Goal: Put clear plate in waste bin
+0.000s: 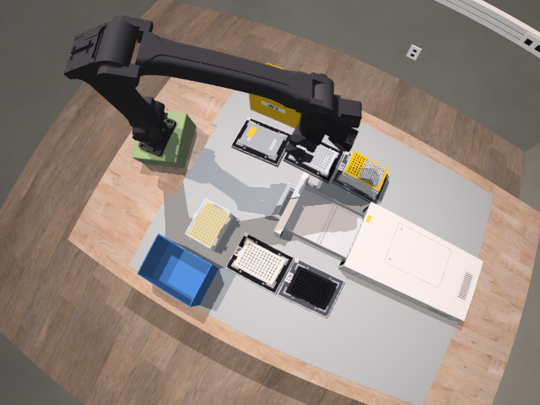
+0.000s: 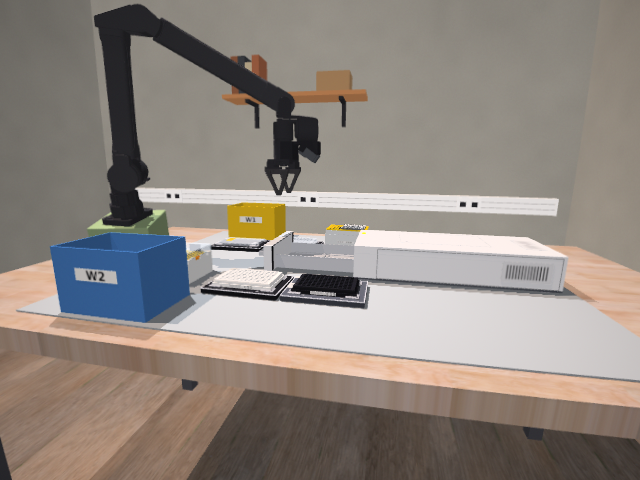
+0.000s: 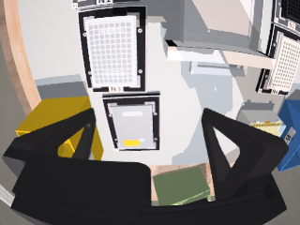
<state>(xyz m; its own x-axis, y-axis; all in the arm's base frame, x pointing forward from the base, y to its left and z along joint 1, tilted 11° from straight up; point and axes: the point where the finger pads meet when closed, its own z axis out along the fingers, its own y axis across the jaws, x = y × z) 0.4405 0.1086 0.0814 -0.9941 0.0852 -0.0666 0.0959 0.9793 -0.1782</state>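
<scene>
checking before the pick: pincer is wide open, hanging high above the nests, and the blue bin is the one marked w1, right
One thing is off: the exterior view shows the blue bin marked W2; W1 is on the yellow bin behind it. The rest holds: the pincer is wide open, holds nothing, and hangs high above the nests.
</scene>
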